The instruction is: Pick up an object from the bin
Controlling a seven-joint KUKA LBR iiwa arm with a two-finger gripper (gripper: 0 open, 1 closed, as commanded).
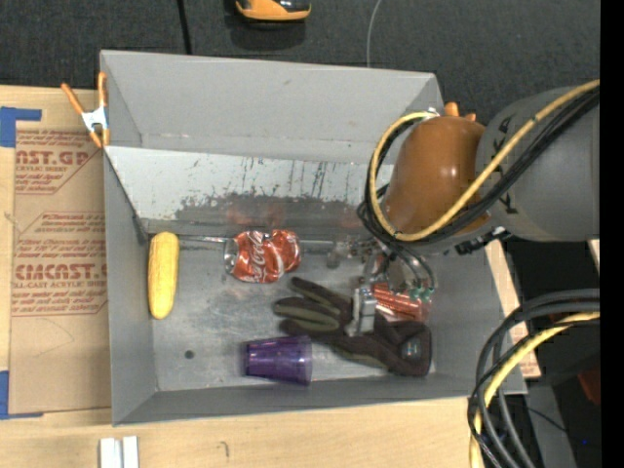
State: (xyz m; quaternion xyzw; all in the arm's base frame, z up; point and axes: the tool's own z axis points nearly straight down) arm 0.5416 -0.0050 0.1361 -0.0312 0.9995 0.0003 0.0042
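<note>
Grey metal bin (273,105), right half | my gripper (366,308) low over dark brown glove (390,344), cannot tell whether open or closed | small red can (402,304) just beside at 3 o'clock | crushed red can (263,254) at 10 | purple cup (280,359) at 8 | yellow corn cob (163,274) far off at 9

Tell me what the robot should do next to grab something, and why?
Probably ease the tool straight down a little onto the dark glove. The tool is right above the glove, towards the right side of the bin, so the glove is the nearest thing to take. A small red thing lies close beside it, and going straight down should miss that.
</note>
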